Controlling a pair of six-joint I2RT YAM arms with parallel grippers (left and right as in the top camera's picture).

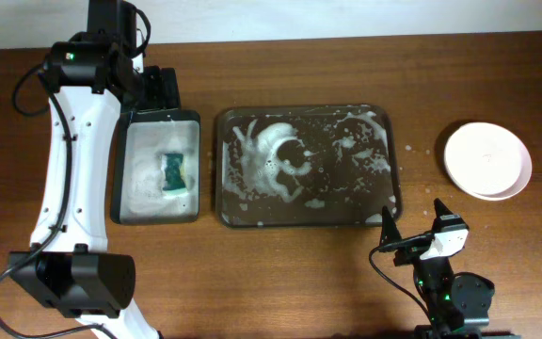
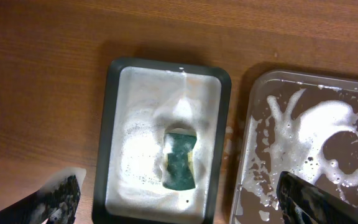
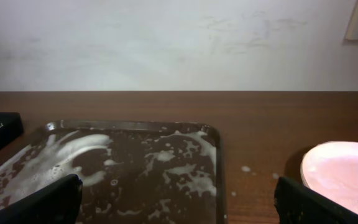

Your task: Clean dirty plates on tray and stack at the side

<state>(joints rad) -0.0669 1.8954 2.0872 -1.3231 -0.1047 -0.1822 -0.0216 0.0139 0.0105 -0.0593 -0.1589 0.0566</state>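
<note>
The plates (image 1: 487, 160) sit stacked on the table to the right of the dark brown tray (image 1: 389, 202); the stack also shows at the right edge of the right wrist view (image 3: 344, 171). The tray holds only soapy foam and shows in the left wrist view (image 2: 253, 112) and right wrist view (image 3: 216, 134). My left gripper (image 2: 179, 202) is open and empty, high above the black tray. My right gripper (image 1: 412, 231) is open and empty near the table's front edge, in front of the brown tray's right corner; it also shows in the right wrist view (image 3: 176, 202).
A smaller black tray (image 1: 120, 198) with foam and a green sponge (image 1: 173, 172) lies left of the brown tray; in the left wrist view the black tray (image 2: 107, 124) holds the sponge (image 2: 180, 160). A pale wall stands beyond the table's far edge.
</note>
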